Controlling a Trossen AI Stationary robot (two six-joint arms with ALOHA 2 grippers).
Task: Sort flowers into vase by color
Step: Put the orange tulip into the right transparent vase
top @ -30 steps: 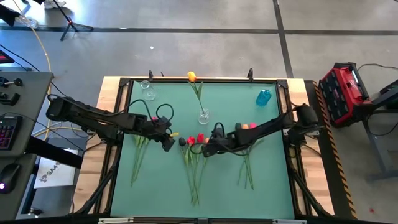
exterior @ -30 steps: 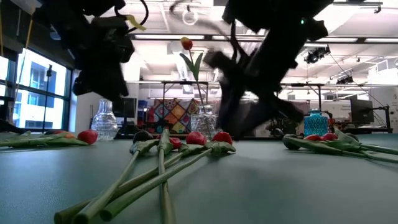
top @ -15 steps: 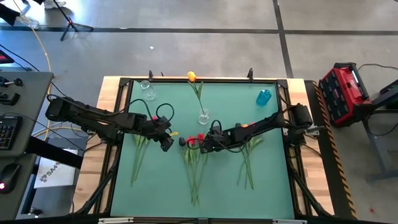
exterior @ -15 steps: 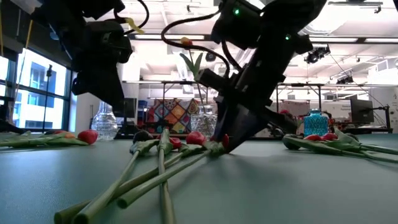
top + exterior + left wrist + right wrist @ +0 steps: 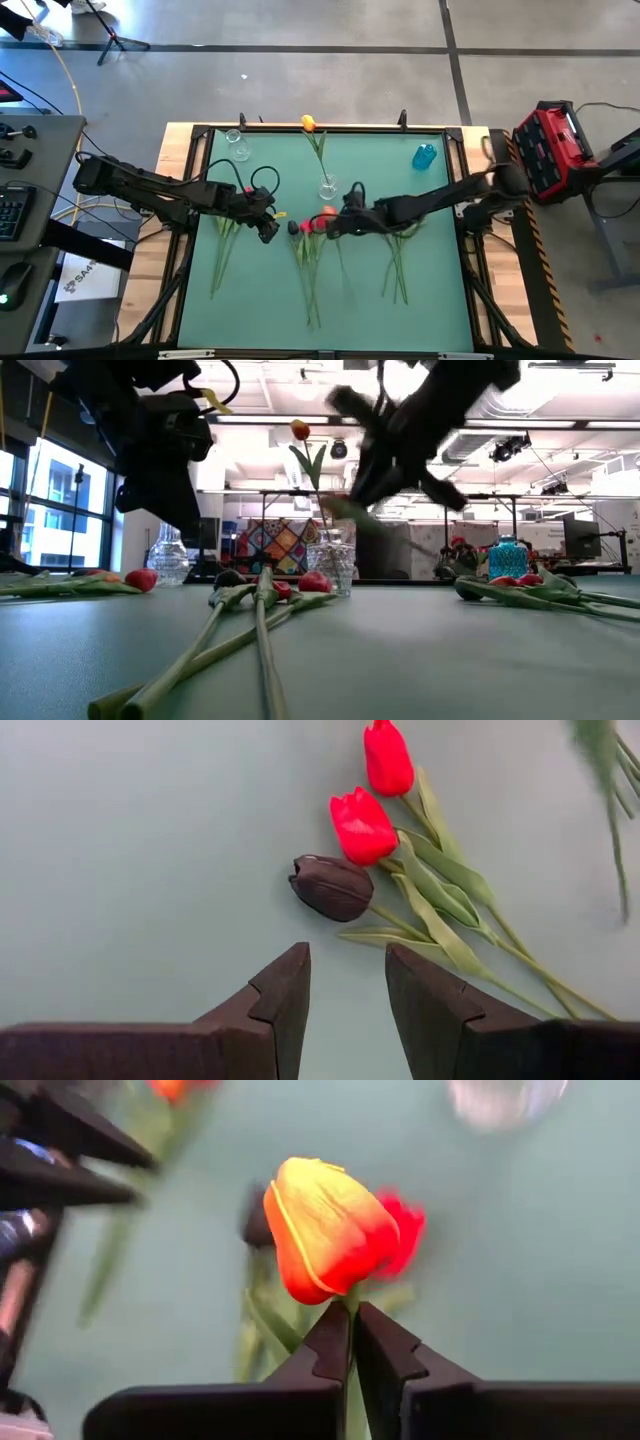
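Flowers (image 5: 312, 262) lie mid-table; left gripper (image 5: 271, 230) hovers open, empty, by dark tulip (image 5: 333, 887) and two red tulips (image 5: 363, 824). Right gripper (image 5: 351, 1342) clamped on orange-red tulip (image 5: 328, 1227), lifted near glass vase (image 5: 327, 186).

Likely lab: concrete floor (image 5: 300, 80), ceiling strip lights (image 5: 290, 420), desks.

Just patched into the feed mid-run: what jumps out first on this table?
The right gripper, near the table's middle, is shut on an orange-red tulip just below the head, lifted off the mat. The left gripper hangs open above a dark tulip and two red ones. A clear vase already holds one orange tulip.
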